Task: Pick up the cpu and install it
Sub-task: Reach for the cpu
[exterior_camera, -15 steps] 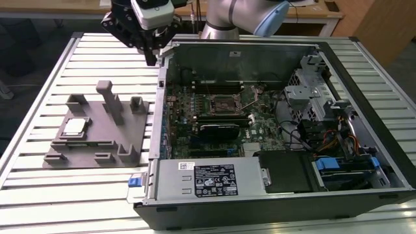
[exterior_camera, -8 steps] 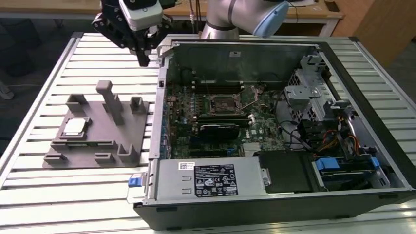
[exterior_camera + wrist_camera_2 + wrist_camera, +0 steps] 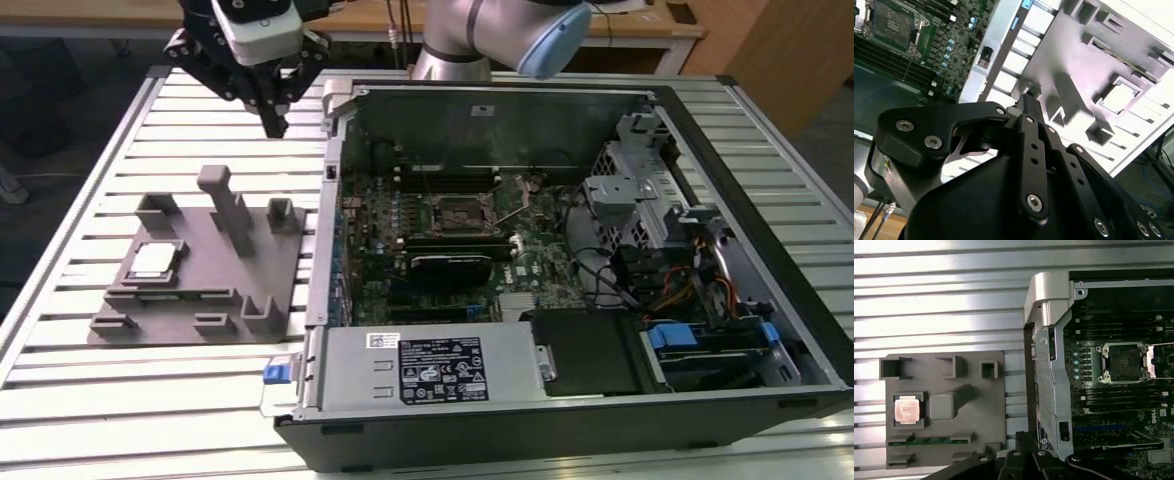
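The cpu (image 3: 151, 260) is a small silver-topped square lying flat in a pocket of the grey fixture plate (image 3: 200, 300), at the exterior view's left. It also shows in both wrist views, cpu (image 3: 906, 409) and cpu (image 3: 1117, 97). My gripper (image 3: 276, 122) hangs above the slatted table beyond the plate's far edge, well clear of the cpu, fingers together and holding nothing. The black fingers (image 3: 1029, 130) taper to one tip. The motherboard socket (image 3: 463, 213) sits empty in the open computer case, with its metal frame around it; the socket (image 3: 1124, 361) shows again from the first wrist view.
Grey upright blocks (image 3: 224, 205) rise from the fixture plate between the gripper and the cpu. The case wall (image 3: 327, 200) stands beside the plate. A power supply (image 3: 427, 368), cables (image 3: 667, 290) and a drive cage fill the rest of the case.
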`<state>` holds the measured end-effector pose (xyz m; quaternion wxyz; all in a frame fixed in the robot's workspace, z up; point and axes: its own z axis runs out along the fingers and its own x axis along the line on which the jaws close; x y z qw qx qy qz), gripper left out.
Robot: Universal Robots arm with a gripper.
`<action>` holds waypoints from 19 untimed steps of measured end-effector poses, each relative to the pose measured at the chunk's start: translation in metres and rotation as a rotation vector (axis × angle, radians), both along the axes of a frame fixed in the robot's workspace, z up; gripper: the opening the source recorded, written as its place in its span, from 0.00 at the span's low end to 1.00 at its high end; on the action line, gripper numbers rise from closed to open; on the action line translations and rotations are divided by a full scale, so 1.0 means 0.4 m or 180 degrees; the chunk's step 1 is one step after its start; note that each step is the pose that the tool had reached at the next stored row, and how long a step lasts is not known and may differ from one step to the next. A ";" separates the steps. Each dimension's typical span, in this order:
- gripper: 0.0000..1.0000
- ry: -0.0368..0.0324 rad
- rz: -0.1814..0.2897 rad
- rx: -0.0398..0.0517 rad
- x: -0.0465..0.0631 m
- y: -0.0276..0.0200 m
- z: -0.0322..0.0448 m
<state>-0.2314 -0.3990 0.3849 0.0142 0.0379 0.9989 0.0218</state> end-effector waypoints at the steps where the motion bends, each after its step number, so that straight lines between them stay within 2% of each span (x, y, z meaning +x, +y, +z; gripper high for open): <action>1: 0.11 0.0000 0.0000 0.0000 -0.006 0.000 -0.001; 10: 0.11 0.0000 0.0000 0.0000 -0.057 0.000 -0.008; 19: 0.11 0.0000 0.0000 0.0000 -0.095 0.000 -0.015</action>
